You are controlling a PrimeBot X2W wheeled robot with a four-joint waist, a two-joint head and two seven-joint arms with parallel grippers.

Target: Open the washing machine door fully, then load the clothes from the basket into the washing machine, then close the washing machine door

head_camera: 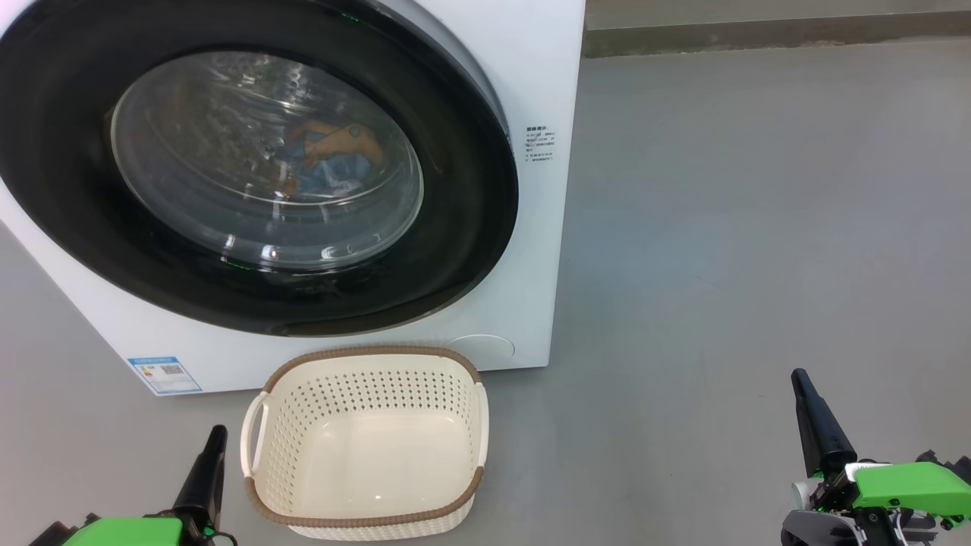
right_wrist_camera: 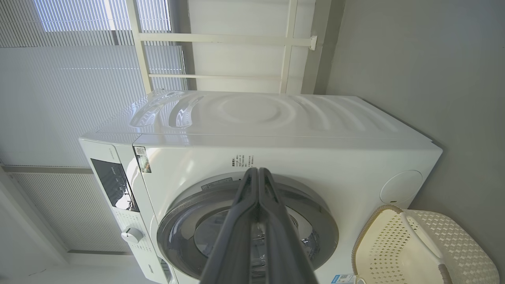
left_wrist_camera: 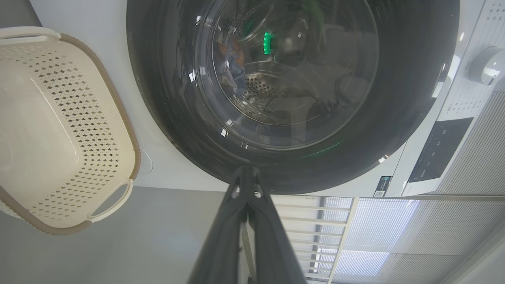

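— Machine first: the washing machine [head_camera: 542,76] stands on the grey floor [head_camera: 721,227], and the washing machine door [head_camera: 463,227] looks flush with its front. Shut, would you say?

— Looks shut to me. The black rim lies flat all round, though I can't see from here whether the latch has caught. The basket [head_camera: 364,353] has nothing in it. It sits on the floor just in front of the machine's lower front edge, toward its right corner. The clothes [head_camera: 334,155] show orange and blue through the glass, inside the drum [left_wrist_camera: 254,86].

— So there's little left but making sure of the door?

— That's my reading. If it wants a last push, I'd put it on the black rim rather than the glass dome, square and slow, on the side away from the hinge. Which side that is, I can't tell.

— And the arms?

— The left gripper [head_camera: 215,440] has its two fingers pressed together with nothing held, low beside the basket's left handle [head_camera: 254,432]. The right gripper [head_camera: 802,387] is likewise closed and carrying nothing, well apart over the floor.

— Room to move?

— Plenty on the right, where the floor runs open well past the machine's right corner. The left is the tight spot, with the basket rim beside it and the machine front ahead. I'd lift that arm clear before swinging it.
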